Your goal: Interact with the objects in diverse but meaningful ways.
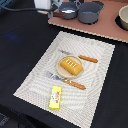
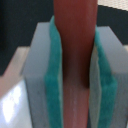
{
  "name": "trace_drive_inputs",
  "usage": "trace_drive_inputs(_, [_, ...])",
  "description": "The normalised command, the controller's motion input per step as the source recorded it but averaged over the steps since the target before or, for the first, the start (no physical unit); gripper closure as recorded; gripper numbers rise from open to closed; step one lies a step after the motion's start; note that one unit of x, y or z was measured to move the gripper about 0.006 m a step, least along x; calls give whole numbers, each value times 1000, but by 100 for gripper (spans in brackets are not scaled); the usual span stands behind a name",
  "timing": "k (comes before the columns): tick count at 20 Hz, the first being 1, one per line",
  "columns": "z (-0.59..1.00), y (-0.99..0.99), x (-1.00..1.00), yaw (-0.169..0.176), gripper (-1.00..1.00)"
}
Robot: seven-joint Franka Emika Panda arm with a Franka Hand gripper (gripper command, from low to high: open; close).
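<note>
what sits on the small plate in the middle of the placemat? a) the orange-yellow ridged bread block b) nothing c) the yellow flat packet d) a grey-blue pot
a: in the exterior view the orange-yellow ridged bread block lies on the plate, while the yellow flat packet lies apart on the placemat, nearer its front edge.

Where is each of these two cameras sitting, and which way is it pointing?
Exterior view: set off the arm, looking down at a dark table with a striped placemat, a plate bearing a bread block, a yellow packet, and a grey-blue pot on a pinkish board; the arm's pale end shows at top.
Wrist view: on the wrist, looking along the gripper; its teal-padded fingers clamp a reddish-brown stick, filling the frame.
Shared: only the arm's end and the reddish-brown stick it holds, the pot's handle; I cannot match anything else.
</note>
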Motion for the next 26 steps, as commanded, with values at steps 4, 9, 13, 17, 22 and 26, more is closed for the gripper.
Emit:
trace_drive_inputs(4, [0,763,-296,48,100])
trace_drive_inputs(9, [-32,712,-275,49,100])
trace_drive_inputs(13, [-68,696,-119,38,100])
trace_drive_inputs(17, [-206,579,4,7,100])
trace_drive_inputs(22, [-255,511,58,1,100])
trace_drive_inputs(26, [-295,447,76,2,100])
